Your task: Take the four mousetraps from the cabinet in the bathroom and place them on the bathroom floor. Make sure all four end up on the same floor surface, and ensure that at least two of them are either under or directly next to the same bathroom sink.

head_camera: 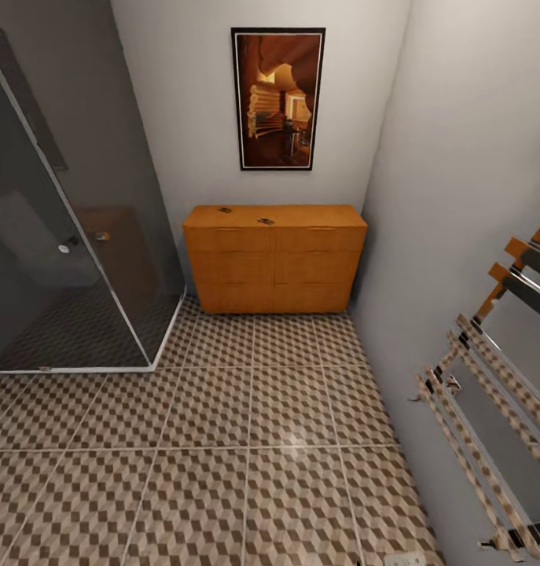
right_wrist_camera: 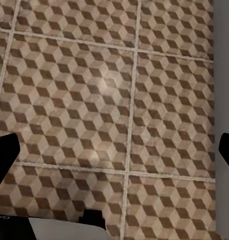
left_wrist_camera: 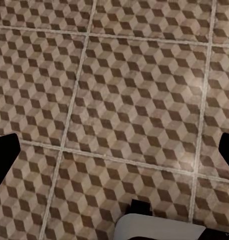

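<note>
So, largest first, as we see the room now:

Bathroom floor (head_camera: 222, 440): we see cube-patterned tiles running from our base to the far wall; both wrist views look down on the same tiles with pale grout lines.

Shower enclosure (head_camera: 73, 236): dark glass, from 9 to 11 o'clock in the head view, well apart from our goal.

Towel rail (head_camera: 490, 369): chrome bars on the wall at 4 o'clock.

Cabinet (head_camera: 274, 263): orange-brown chest against the far wall at 12 o'clock, under a framed picture (head_camera: 277, 98); drawers look closed.

Mousetraps: we make out two small flat things on the cabinet top, one (head_camera: 224, 210) toward 11 o'clock, one (head_camera: 266, 221) just right of it, apart from each other. The other two we cannot find.

Handling, our judgement: light, stiff little boards, probably easy to knock; we would pinch across the long wooden edges, clear of the wire parts.

Left gripper (left_wrist_camera: 114, 150): dark fingertips at both edges of its view, spread wide, holding nothing.

Right gripper (right_wrist_camera: 114, 150): likewise spread, nothing between the fingers.
</note>
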You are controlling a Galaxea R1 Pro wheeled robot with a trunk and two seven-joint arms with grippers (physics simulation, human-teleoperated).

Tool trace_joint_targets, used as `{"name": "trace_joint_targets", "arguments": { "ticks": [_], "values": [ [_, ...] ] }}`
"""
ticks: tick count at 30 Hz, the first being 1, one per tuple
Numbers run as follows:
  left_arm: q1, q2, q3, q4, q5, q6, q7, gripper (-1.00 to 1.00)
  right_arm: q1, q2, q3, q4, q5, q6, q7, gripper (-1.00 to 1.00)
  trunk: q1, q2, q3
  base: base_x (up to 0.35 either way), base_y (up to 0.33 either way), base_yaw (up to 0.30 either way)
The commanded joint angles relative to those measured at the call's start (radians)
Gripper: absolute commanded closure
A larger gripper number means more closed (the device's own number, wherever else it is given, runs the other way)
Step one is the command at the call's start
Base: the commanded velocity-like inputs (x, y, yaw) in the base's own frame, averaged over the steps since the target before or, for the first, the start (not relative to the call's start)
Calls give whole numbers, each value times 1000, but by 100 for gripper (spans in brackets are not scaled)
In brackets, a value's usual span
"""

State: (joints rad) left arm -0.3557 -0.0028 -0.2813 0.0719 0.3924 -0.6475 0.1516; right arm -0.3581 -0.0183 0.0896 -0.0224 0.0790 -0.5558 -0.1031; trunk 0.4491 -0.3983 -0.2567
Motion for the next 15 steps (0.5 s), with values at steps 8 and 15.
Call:
{"name": "trace_joint_targets", "arguments": {
  "ticks": [8, 15],
  "values": [
    [-2, 0, -9, 3, 2, -4, 5, -100, -1, 0, 7, 1, 8, -1, -10, -100, 1, -2, -2, 208, 0, 6],
    [-2, 0, -9, 3, 2, -4, 5, -100, -1, 0, 7, 1, 8, -1, -10, -100, 1, -2, -2, 208, 0, 1]
  ]
}}
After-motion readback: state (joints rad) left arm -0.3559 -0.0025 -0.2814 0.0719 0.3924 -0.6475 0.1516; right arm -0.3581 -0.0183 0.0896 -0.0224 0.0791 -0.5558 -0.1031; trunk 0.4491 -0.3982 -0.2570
